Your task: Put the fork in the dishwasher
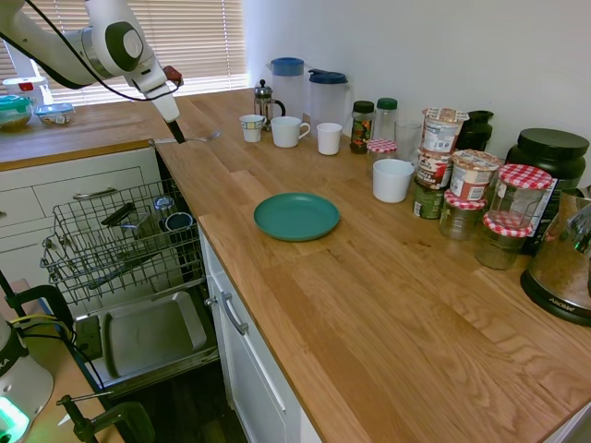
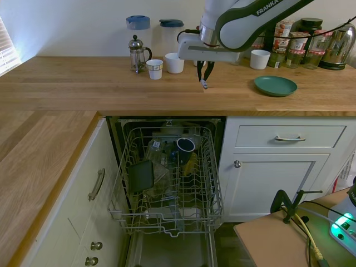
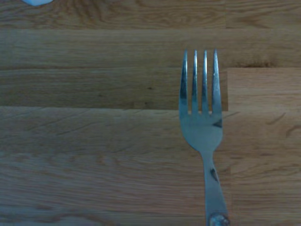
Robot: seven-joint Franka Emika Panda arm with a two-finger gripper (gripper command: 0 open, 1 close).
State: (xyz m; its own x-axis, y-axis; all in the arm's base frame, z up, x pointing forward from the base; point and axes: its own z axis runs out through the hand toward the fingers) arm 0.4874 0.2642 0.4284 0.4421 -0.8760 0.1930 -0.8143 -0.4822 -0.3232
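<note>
My end effector [image 2: 204,78] pinches the slim silvery metal fork [image 3: 203,117] by its handle above the wooden worktop [image 2: 83,83], ready to carry it to the open dishwasher's grey wire rack [image 2: 167,178]

Arm enters from the top right of frame, gripper [image 2: 204,75] pointing down over the wooden counter [image 2: 83,83] at center top. Fingers pinched on the fork [image 2: 204,83], whose end shows just below them, well above the counter. Dishwasher [image 2: 169,178] sits lower center, rack pulled out, holding a dark mug [image 2: 185,146] and a dark square dish [image 2: 141,176]. Green plate [image 2: 275,85] right of gripper. Two white cups [image 2: 164,65] and a French press [image 2: 137,54] to its left.
</note>
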